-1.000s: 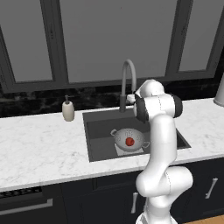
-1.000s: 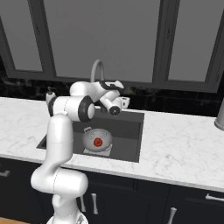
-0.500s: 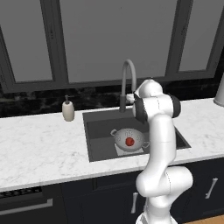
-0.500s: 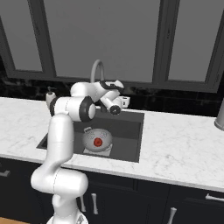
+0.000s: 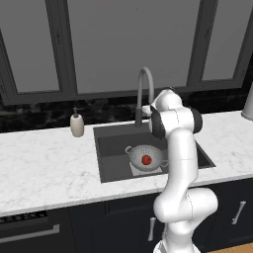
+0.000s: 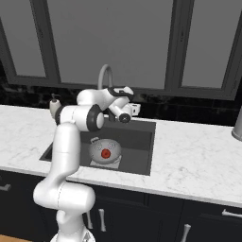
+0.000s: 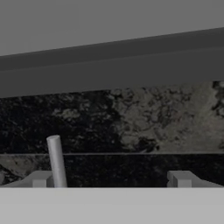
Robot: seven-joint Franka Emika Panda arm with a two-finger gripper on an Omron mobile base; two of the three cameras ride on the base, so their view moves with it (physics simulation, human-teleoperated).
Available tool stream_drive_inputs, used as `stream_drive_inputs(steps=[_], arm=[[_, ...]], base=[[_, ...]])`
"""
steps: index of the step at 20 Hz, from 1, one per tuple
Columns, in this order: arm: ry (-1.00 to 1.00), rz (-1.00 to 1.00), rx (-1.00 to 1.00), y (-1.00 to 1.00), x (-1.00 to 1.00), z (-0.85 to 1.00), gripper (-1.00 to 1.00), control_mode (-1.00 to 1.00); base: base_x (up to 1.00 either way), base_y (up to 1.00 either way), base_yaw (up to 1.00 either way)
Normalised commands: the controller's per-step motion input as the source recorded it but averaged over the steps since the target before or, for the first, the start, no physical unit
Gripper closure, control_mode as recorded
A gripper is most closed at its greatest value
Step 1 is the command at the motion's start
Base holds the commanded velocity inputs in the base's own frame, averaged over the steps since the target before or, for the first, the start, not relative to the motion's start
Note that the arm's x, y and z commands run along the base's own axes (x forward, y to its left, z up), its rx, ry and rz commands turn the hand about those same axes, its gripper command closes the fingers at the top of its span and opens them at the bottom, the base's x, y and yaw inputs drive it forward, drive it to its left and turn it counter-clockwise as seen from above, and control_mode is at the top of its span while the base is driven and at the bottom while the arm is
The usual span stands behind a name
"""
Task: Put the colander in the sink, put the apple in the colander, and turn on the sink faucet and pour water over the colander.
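We're seeing the white marble worktop (image 5: 44,173) running along the front, with the dark sink (image 5: 111,163) cut into it. The colander (image 5: 145,157) is sitting in the sink, and the red apple (image 5: 147,159) is lying inside it. Further back, our tool (image 6: 133,109) is hanging with its fingers spread apart and holding nothing, right by the faucet (image 5: 143,94). A soap bottle (image 5: 76,123) is standing left of the sink.

The arm rises from the near side, elbow bent high, forearm reaching far, its gripper (image 6: 133,109) level with jaws spread wide, holding nothing.
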Motion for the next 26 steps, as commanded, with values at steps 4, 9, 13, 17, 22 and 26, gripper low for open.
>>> stream_drive_inputs(steps=[4, 9, 13, 17, 22, 26], arm=[[0.0, 0.0, 0.0, 0.0, 0.11, 0.0, -1.0, -1.0], [0.0, 0.0, 0.0, -0.03, 0.03, 0.0, -1.0, -1.0], [0.0, 0.0, 0.02, -0.25, 0.0, 0.0, -1.0, -1.0], [0.0, 0.0, 0.04, -0.39, 0.0, 0.0, -1.0, -1.0], [0.0, 0.0, 0.04, -0.51, 0.0, 0.0, -1.0, -1.0], [0.0, 0.0, 0.03, -0.64, 0.0, 0.0, -1.0, -1.0]], base=[[0.0, 0.0, 0.0], [0.0, 0.0, 0.0], [0.0, 0.0, 0.0], [0.0, 0.0, 0.0], [0.0, 0.0, 0.0], [0.0, 0.0, 0.0]])
